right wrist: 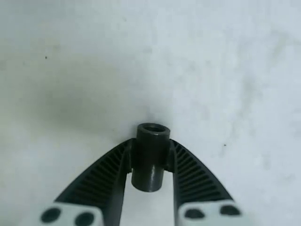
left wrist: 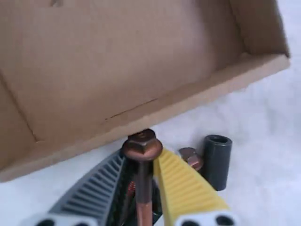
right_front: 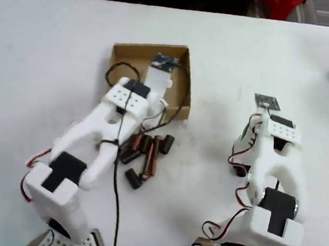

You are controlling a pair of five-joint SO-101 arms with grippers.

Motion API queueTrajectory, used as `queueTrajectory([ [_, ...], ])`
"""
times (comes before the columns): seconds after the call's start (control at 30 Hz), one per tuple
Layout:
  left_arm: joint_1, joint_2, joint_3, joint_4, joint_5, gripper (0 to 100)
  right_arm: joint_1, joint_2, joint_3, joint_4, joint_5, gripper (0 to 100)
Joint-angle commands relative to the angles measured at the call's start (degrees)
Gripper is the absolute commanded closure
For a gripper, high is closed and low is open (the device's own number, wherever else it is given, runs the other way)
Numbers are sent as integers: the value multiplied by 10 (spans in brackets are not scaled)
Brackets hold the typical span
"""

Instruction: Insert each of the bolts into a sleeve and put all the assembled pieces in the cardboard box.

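The left gripper [left wrist: 141, 161] is clenched on a copper bolt [left wrist: 142, 147], whose shank runs back between the fingers and whose hex head points out toward the near wall of the cardboard box [left wrist: 188, 101]. The right gripper [right wrist: 150, 145], well apart over bare bench [right wrist: 211, 70], is clamped on a dark sleeve [right wrist: 150, 162] with its open bore facing outward. The step in hand looks like mating this first pair. The next move calls for bringing the two arms together and lining shank with bore. As the bolt's free end is its head, a regrasp may be needed first. By count there is one bolt held, one sleeve held and one box. The loose pile [right_front: 147, 153] just beside the box holds at least three dark sleeves and at least two copper bolts, but they overlap too much for a firm count.
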Motion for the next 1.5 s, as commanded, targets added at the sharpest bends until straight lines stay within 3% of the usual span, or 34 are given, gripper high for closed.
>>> queueTrajectory([
  [0.0,-5,-54,-26,4,10,980,-15,-57,25,-17,11,981],
  [0.43,22,-210,88,3,10,980,-14,-139,95,-56,10,981],
  [0.87,-134,-253,125,-55,13,980,-97,-140,99,-54,13,981],
  [1.07,-222,-249,142,-128,15,980,-168,-146,105,-54,13,981],
  [1.47,-230,-249,171,-188,11,980,-281,-146,65,-56,9,981],
])
